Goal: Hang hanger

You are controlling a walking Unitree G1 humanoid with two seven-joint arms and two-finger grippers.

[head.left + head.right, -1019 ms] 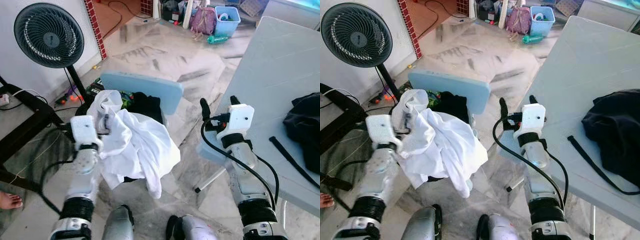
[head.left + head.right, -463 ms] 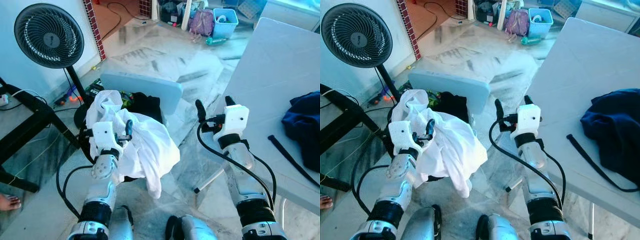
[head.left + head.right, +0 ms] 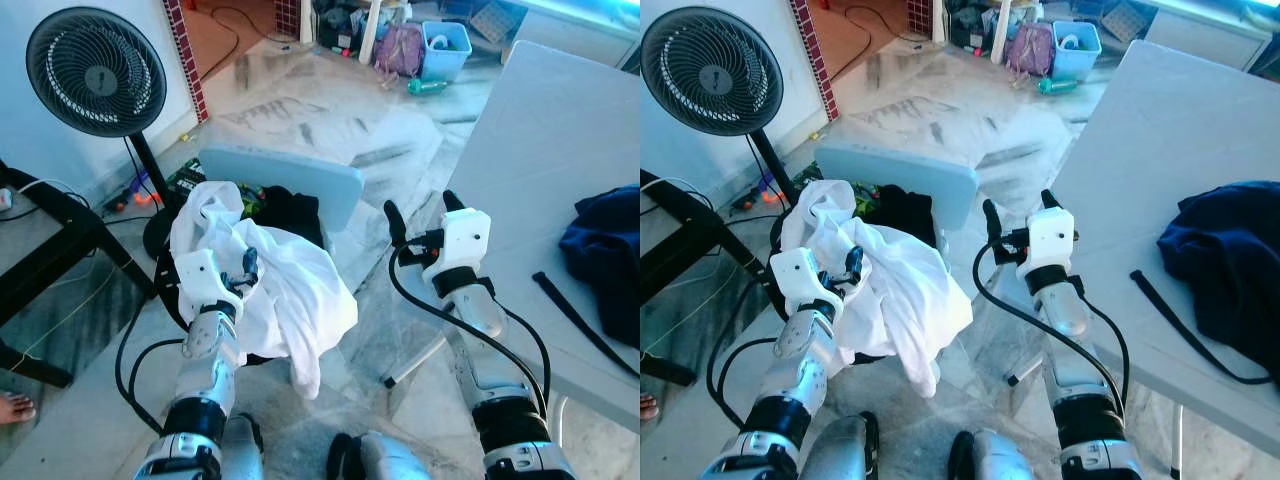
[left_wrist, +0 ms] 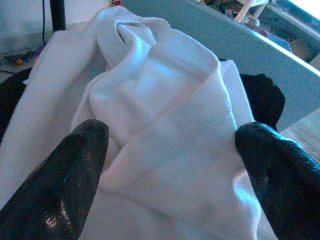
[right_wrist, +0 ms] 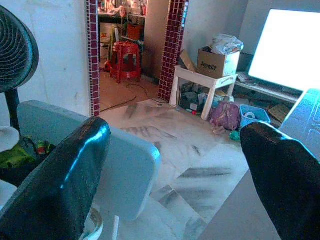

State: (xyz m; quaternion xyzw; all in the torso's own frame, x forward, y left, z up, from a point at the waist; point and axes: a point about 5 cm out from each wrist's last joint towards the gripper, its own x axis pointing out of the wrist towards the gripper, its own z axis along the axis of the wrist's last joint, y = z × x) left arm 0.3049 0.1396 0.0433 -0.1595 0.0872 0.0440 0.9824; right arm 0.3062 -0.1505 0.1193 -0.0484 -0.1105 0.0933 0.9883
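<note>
Marble floor [image 3: 330, 120] open at upper centre. Left hand [image 3: 232, 281], fingers spread, touches white shirt [image 3: 290, 290] on chair [image 3: 290, 178]; right hand [image 3: 418, 217] released beside surface [image 3: 540, 150] edge.

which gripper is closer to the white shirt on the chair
Left. The left gripper is right at the white shirt, open, its fingers either side of a fold. The right gripper is open in the air between the chair and the table.

Silver arms, white wrist housings, looping black cables, black-fingered left claw [image 3: 245, 268], right claw [image 3: 418, 205]
</note>
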